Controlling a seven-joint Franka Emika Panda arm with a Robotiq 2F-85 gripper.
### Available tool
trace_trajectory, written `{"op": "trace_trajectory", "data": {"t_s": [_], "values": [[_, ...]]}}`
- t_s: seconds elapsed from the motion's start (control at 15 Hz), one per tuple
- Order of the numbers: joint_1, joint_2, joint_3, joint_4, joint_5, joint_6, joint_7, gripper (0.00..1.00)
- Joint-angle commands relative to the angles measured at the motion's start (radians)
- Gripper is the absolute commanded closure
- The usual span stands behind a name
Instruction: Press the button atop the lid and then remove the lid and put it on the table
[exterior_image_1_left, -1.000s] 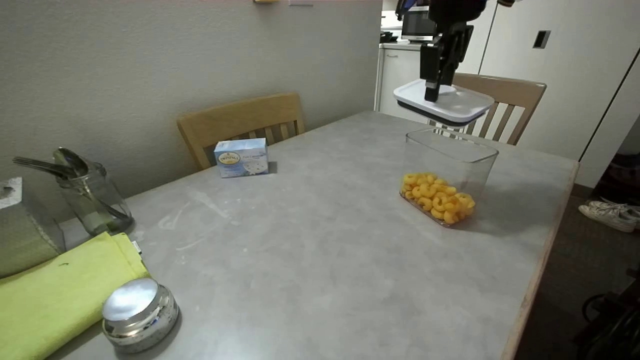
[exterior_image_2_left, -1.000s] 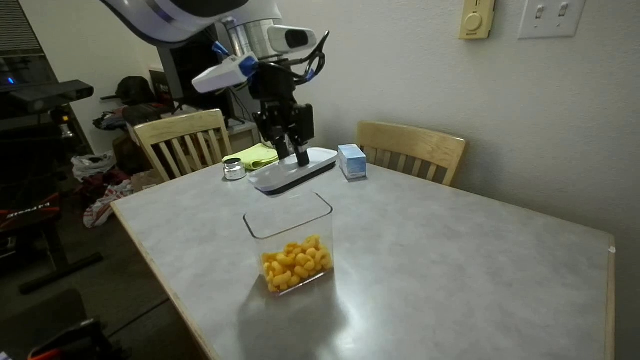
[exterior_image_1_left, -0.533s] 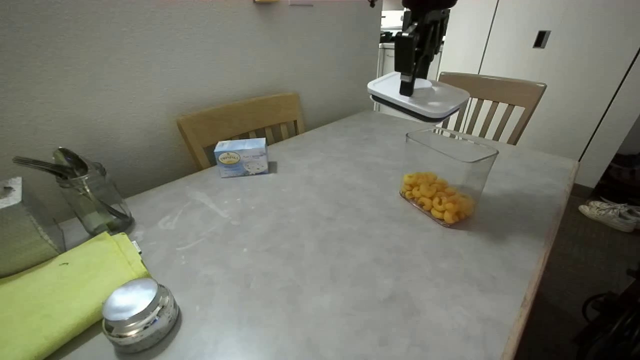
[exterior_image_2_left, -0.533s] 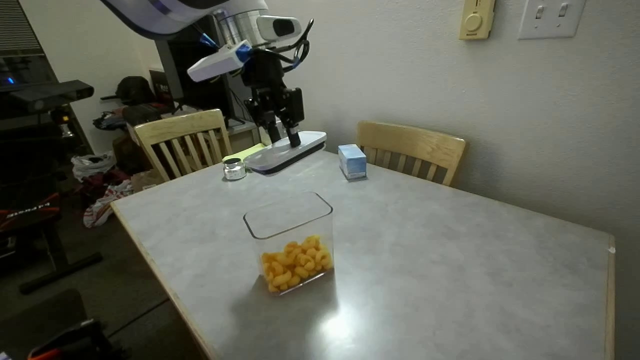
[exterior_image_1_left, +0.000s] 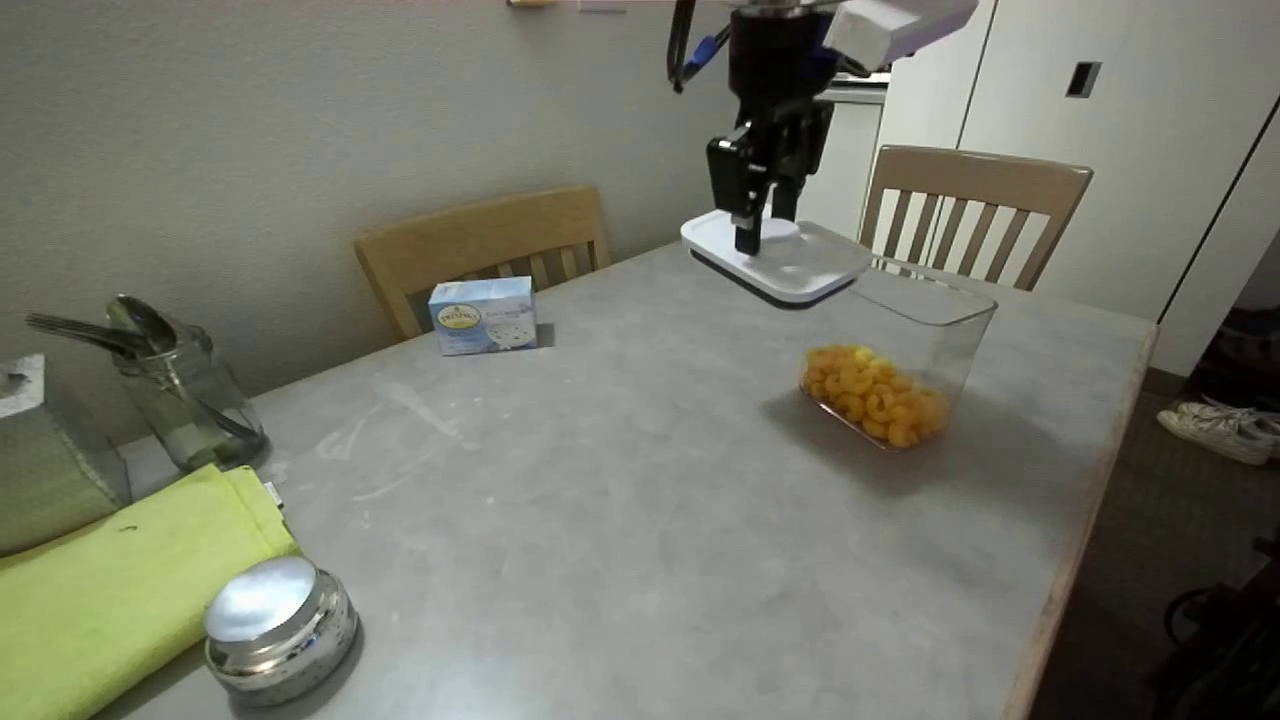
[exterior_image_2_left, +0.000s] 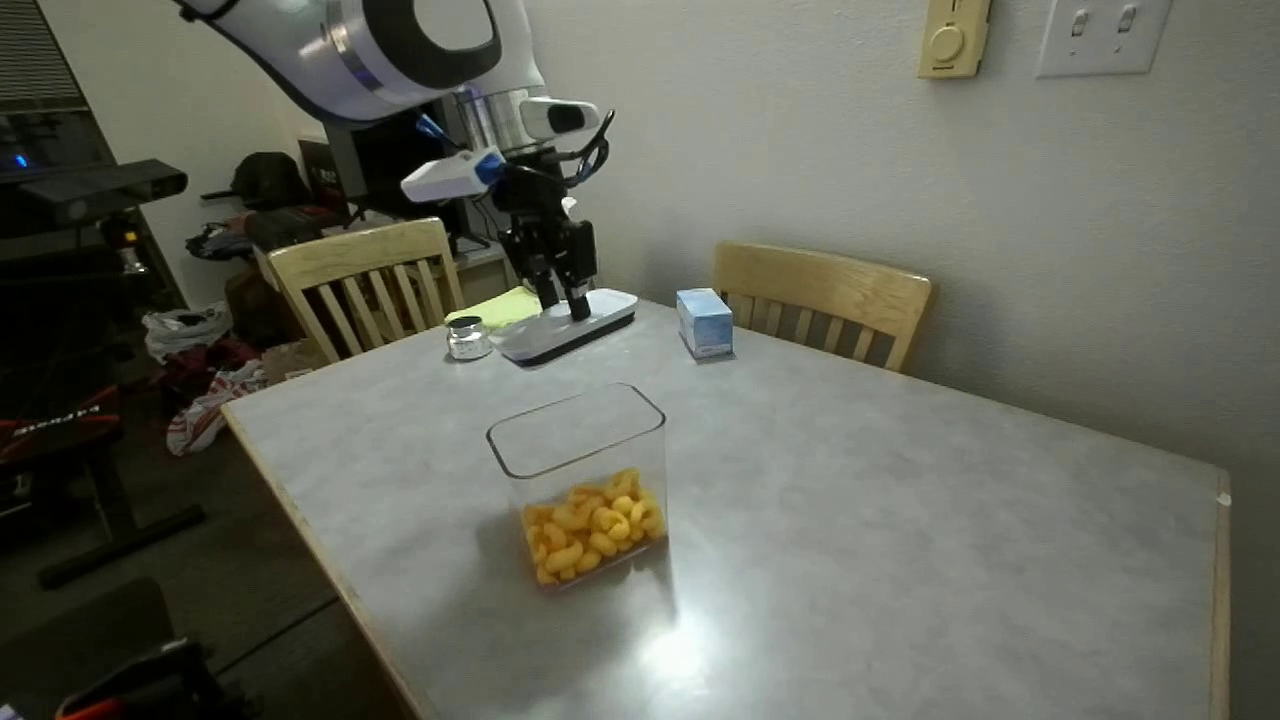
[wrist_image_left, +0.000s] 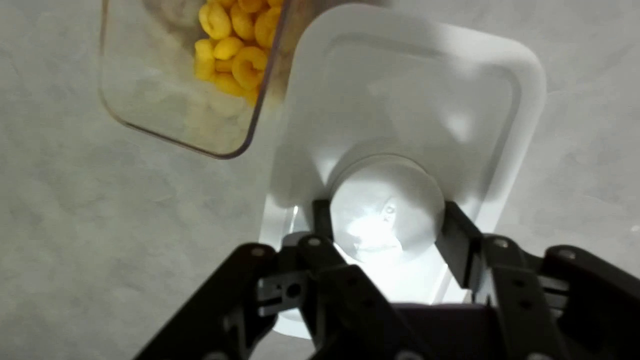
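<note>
The white lid (exterior_image_1_left: 820, 262), with a dark rim underneath, hangs a little above the grey table (exterior_image_1_left: 600, 480). It also shows in an exterior view (exterior_image_2_left: 612, 304) and fills the middle of the wrist view (wrist_image_left: 410, 100). Its round raised button (wrist_image_left: 387, 200) stands up from the lid's centre. My gripper (exterior_image_1_left: 766, 228) is shut on the button, one finger on each side, and holds the lid roughly level, beside the clear container. It also shows in an exterior view (exterior_image_2_left: 564, 308) and the wrist view (wrist_image_left: 390, 225). The lid's underside is hidden.
The lidless clear container (exterior_image_2_left: 590, 455) with yellow pasta (exterior_image_1_left: 875, 395) stands close beside the lid. A blue tea box (exterior_image_1_left: 485, 318), silvery jar (exterior_image_1_left: 280, 630), yellow cloth (exterior_image_1_left: 140, 590) and glass jar of cutlery (exterior_image_1_left: 195, 405) are on the table. Wooden chairs (exterior_image_2_left: 825, 300) stand around it.
My gripper has carried the lid sideways, away from above the container, and then lowered it toward the table. The button has stayed between the fingers. The container has not moved.
</note>
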Motion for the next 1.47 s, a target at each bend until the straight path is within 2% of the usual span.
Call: {"op": "trace_trajectory", "data": {"t_s": [0.0, 0.27, 0.73, 1.0, 1.4], "values": [[0.017, 0.115, 0.008, 0.09, 0.041, 0.023, 0.02, 0.71], [0.041, 0.246, 0.011, 0.165, 0.079, 0.018, 0.012, 0.71], [0.041, 0.409, 0.017, 0.235, 0.16, 0.02, -0.017, 0.71], [0.028, 0.443, 0.033, 0.235, 0.193, 0.044, -0.076, 0.71], [0.029, 0.422, 0.034, 0.223, 0.198, 0.05, -0.134, 0.71]]}}
